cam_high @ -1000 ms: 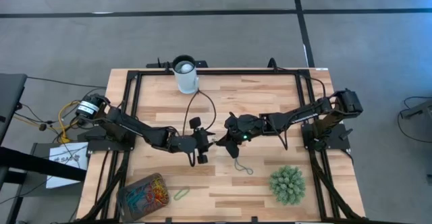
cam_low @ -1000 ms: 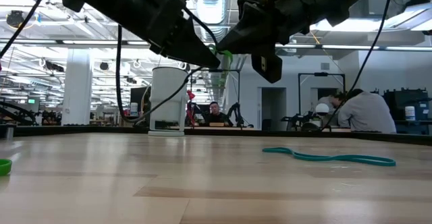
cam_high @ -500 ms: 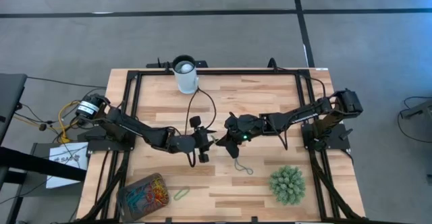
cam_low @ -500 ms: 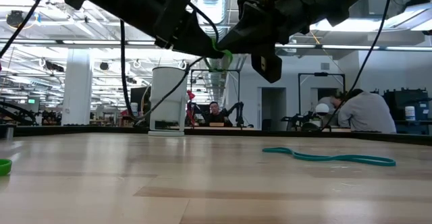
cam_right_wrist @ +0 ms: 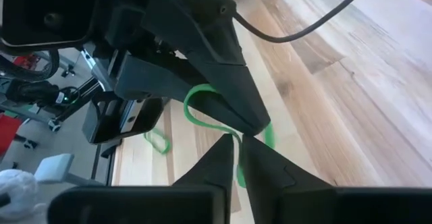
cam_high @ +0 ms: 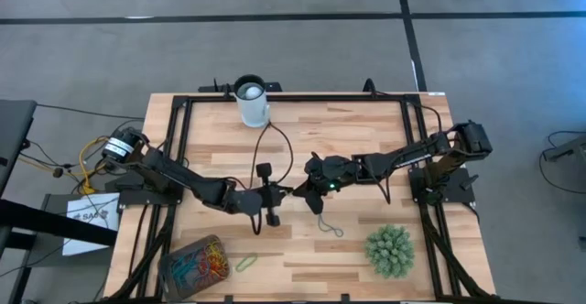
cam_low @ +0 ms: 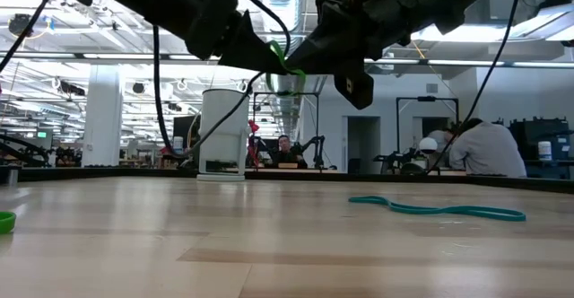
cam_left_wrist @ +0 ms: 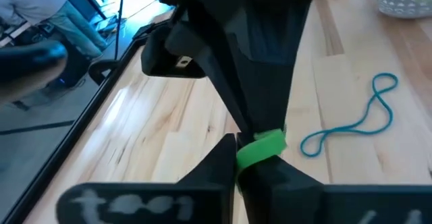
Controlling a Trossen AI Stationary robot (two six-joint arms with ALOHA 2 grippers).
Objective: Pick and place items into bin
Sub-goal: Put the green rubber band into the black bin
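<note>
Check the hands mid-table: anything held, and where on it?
A green band is pinched at one end by the left hand, shut on it. The right hand meets it there, the band between its fingers; whether it grips too cannot be told.

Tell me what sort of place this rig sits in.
Likely a large robotics lab or workshop: ceiling strip lights, a person at a bench behind, and a wooden table on grey carpet.

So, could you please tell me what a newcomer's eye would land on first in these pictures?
Probably the two arms meeting above the table's middle, the left hand pinching one green band in mid-air as the right hand meets it. After that, the teal band lying loose on the wood just below them, the bin full of coloured bands at the front left corner, and the spiky green plant ball at the front right.
</note>
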